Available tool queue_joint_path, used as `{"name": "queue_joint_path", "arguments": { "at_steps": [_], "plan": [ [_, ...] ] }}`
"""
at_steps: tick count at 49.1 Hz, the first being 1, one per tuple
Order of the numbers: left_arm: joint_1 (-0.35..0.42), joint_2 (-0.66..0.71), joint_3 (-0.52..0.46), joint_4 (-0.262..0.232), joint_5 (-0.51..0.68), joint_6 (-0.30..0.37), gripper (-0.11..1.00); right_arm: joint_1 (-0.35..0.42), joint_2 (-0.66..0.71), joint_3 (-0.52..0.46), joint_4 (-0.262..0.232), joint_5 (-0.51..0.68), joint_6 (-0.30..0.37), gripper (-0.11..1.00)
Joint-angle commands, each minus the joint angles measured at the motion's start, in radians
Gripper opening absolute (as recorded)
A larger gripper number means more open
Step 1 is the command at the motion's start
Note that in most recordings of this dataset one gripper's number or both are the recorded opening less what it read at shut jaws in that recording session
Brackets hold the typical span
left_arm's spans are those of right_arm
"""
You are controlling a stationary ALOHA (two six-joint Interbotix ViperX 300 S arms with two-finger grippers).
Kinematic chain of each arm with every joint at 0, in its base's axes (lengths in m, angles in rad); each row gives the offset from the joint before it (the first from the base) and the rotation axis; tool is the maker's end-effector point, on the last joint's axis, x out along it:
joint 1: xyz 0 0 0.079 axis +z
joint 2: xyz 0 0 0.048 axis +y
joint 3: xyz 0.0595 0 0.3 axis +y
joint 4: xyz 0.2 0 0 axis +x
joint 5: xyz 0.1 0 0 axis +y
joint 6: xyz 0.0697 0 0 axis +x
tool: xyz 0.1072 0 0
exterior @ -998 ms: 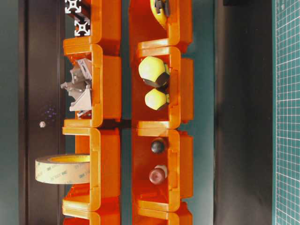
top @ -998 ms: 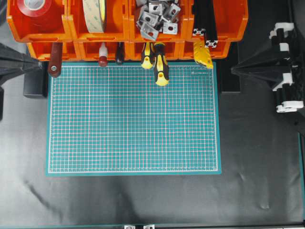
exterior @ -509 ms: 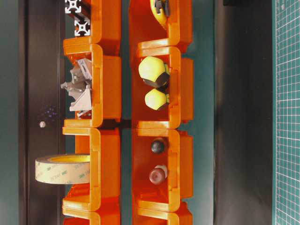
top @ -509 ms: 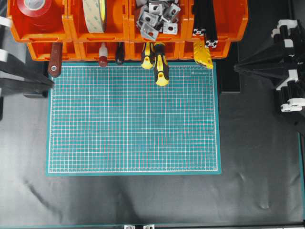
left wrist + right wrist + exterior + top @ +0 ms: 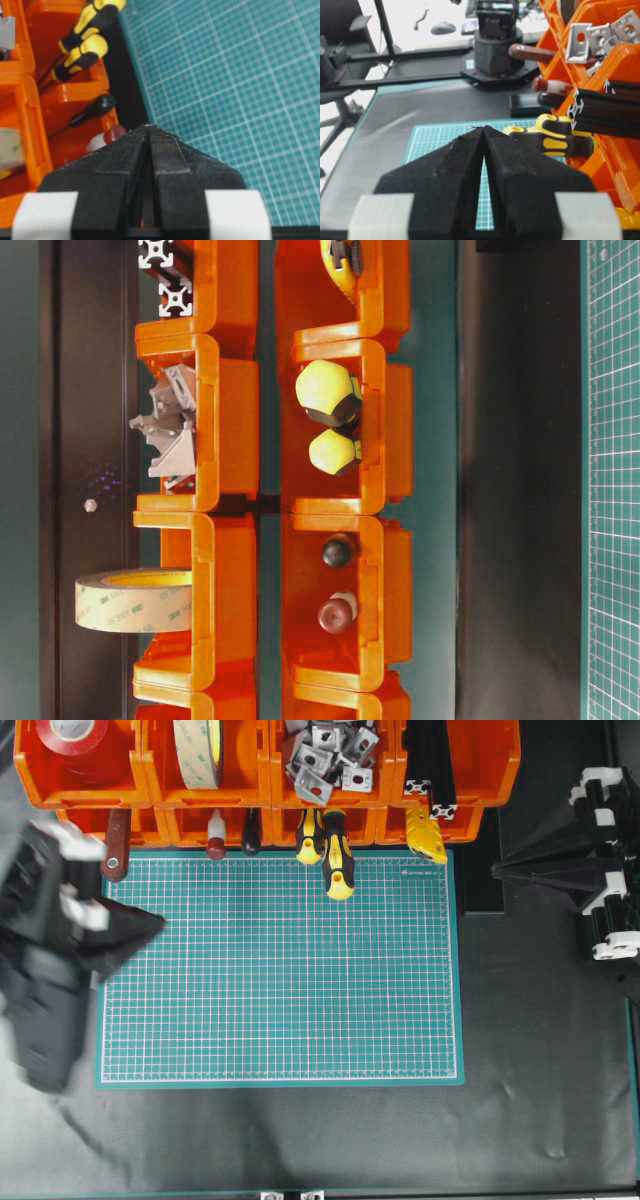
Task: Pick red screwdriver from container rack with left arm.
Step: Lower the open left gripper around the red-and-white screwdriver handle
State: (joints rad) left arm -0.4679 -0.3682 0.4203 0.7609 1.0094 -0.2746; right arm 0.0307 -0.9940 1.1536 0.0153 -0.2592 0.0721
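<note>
The red screwdriver [image 5: 215, 835] has a dark-red knob and whitish neck and sticks out of a front bin of the orange container rack [image 5: 140, 782]. It shows end-on in the table-level view [image 5: 337, 613] and just beyond my left fingertips in the left wrist view [image 5: 114, 134]. My left gripper [image 5: 157, 924] is shut and empty, blurred, over the mat's left edge, in front and left of the screwdriver. Its tips meet in the left wrist view [image 5: 150, 126]. My right gripper [image 5: 497, 870] is shut and empty at the right, tips together [image 5: 484, 128].
A long dark-red handle with a ringed hole [image 5: 115, 848] hangs from the leftmost front bin. A black handle [image 5: 251, 832] lies beside the red screwdriver. Two yellow-black screwdrivers [image 5: 337, 862] jut onto the green cutting mat [image 5: 280, 980]. Tape rolls and metal brackets [image 5: 325, 755] fill the back bins.
My left arm has swung in from the left edge to over the mat's left side, still shut. The right arm has barely moved. The tools in the rack are unchanged.
</note>
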Motion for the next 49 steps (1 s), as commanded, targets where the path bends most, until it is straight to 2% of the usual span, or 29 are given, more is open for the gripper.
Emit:
{"name": "queue_joint_path", "arguments": {
  "at_steps": [1, 4, 6, 9, 15, 35, 49],
  "plan": [
    [-0.023, 0.091, 0.002, 0.147, 0.04, -0.13, 0.0, 0.005, 0.003, -0.035, 0.008, 0.009, 0.002, 0.0],
    [-0.029, 0.15, -0.003, 0.239, 0.101, -0.209, 0.0, 0.005, 0.002, -0.035, 0.008, 0.018, 0.002, 0.0],
    [-0.028, 0.183, -0.012, 0.267, 0.146, -0.247, 0.0, 0.006, 0.002, -0.035, 0.008, 0.026, 0.002, 0.0],
    [-0.012, 0.222, -0.025, 0.27, 0.184, -0.285, 0.0, 0.006, -0.002, -0.035, 0.008, 0.035, 0.002, 0.0],
    [-0.003, 0.267, -0.031, 0.27, 0.179, -0.307, 0.0, 0.008, -0.005, -0.034, 0.008, 0.058, 0.002, 0.0],
    [0.044, 0.268, -0.006, 0.27, 0.19, -0.304, 0.0, 0.017, -0.014, 0.002, 0.005, 0.092, -0.006, 0.0],
    [0.078, 0.278, -0.002, 0.265, 0.152, -0.305, 0.0, 0.02, -0.021, 0.023, 0.002, 0.092, -0.011, 0.0]
  ]
}}
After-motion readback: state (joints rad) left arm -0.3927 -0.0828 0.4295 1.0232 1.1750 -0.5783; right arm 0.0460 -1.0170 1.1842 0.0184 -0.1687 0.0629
